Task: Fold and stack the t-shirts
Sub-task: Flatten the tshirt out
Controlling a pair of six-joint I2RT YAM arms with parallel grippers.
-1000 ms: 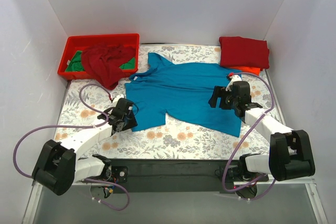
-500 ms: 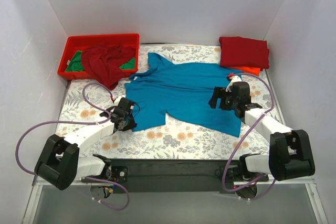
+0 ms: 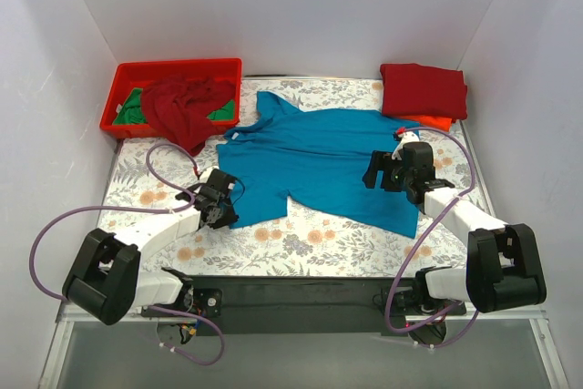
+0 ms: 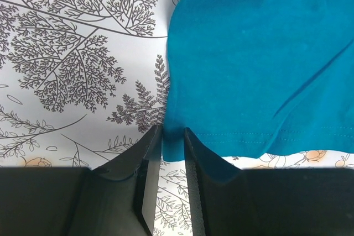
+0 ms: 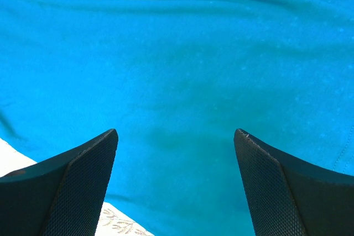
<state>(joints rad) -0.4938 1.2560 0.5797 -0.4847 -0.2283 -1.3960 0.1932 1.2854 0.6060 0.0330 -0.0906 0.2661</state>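
Observation:
A teal-blue t-shirt (image 3: 319, 166) lies spread flat on the flowered table, with its collar toward the back left. My left gripper (image 3: 221, 199) is at the shirt's near-left corner. In the left wrist view that gripper (image 4: 171, 132) is nearly shut on the hem corner of the teal t-shirt (image 4: 260, 53), and a tab of cloth lies between the fingers. My right gripper (image 3: 383, 170) hovers over the shirt's right side. In the right wrist view it (image 5: 176, 134) stands wide open above the smooth teal t-shirt (image 5: 177, 53), with nothing between its fingers.
A red plastic tray (image 3: 173, 68) at the back left holds a crumpled dark red t-shirt (image 3: 182, 107) that spills over its front rim, and a green t-shirt (image 3: 133, 108) under it. At the back right a folded dark red t-shirt (image 3: 424, 88) lies on an orange one (image 3: 434, 121).
My left gripper has nearly closed on the teal shirt's hem corner and shifted slightly toward the shirt. The right arm has stayed where it was, open.

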